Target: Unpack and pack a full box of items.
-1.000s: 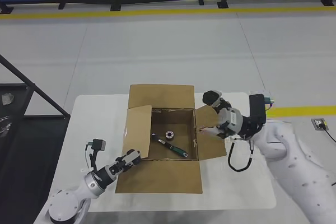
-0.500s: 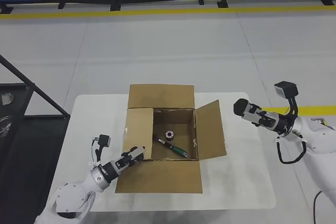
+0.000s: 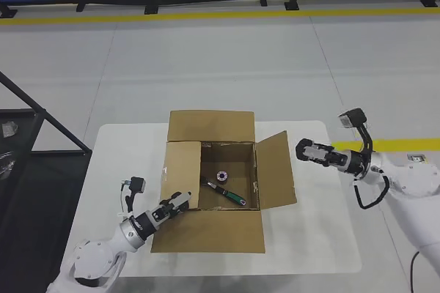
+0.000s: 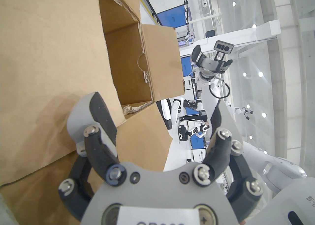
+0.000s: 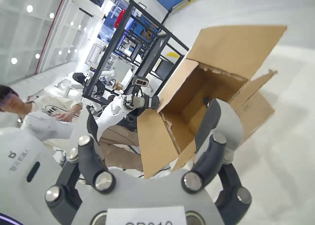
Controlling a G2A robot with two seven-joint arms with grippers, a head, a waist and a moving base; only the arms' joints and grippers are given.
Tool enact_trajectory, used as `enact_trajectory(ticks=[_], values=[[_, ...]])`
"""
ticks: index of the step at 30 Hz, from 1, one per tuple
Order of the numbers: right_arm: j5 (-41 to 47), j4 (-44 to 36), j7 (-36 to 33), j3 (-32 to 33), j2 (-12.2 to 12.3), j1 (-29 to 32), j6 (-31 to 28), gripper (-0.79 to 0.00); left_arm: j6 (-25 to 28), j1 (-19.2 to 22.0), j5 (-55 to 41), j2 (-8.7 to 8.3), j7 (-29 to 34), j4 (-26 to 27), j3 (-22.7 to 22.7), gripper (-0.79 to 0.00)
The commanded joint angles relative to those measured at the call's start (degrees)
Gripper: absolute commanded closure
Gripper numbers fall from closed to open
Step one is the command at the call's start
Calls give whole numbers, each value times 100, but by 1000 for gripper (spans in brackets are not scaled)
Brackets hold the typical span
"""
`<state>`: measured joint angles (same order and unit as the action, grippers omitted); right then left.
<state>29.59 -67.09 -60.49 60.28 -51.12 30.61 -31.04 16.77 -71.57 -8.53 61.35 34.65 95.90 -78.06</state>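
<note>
box (image 3: 214,228) open on surface (image 3: 315,234), touching left hand (image 3: 177,202), well apart from right hand (image 3: 302,149) | both hands spread, holding nothing | cardboard probably light, bendy: take flap edges | long tool (image 3: 226,193) inside, probably stiff: grip handle

Tiny round item (image 3: 221,175) in box (image 3: 209,124): identity unclear.

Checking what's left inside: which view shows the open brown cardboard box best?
Top view: it looks straight down into the open brown cardboard box, showing all four flaps and the floor. The left wrist view shows flaps and an inner corner; the right wrist view, the opening aslant, partly behind that arm's fingers.
</note>
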Motion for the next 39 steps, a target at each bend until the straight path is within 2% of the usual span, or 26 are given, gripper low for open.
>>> enact_trajectory(ticks=[1, 4, 8, 12, 25, 32, 39], values=[[198, 220, -324, -102, -42, -156, 378, -785, -3, -18, 6, 3, -9, -6, 5, -785], [523, 579, -777, -259, -119, -367, 879, -785, -3, -32, 38, 5, -14, -24, 13, -785], [814, 963, -1219, -489, -248, -576, 1123, -785, -16, -21, 61, 8, 5, -43, 19, -785], [678, 1270, -1370, -813, -404, -824, 1277, -785, -23, -10, 75, 10, 24, -46, 20, -785], [1384, 1473, -1821, -1538, -1031, -1287, 546, -785, -10, 1, 77, 18, 62, -56, 14, -785], [1414, 1912, -1522, -2145, -1535, -1559, 248, -785, -45, -18, -24, 29, -96, -99, -43, -785], [972, 2643, -977, -2622, -2006, -1761, -168, -785, -330, 40, -137, 51, -264, -59, -59, -785]])
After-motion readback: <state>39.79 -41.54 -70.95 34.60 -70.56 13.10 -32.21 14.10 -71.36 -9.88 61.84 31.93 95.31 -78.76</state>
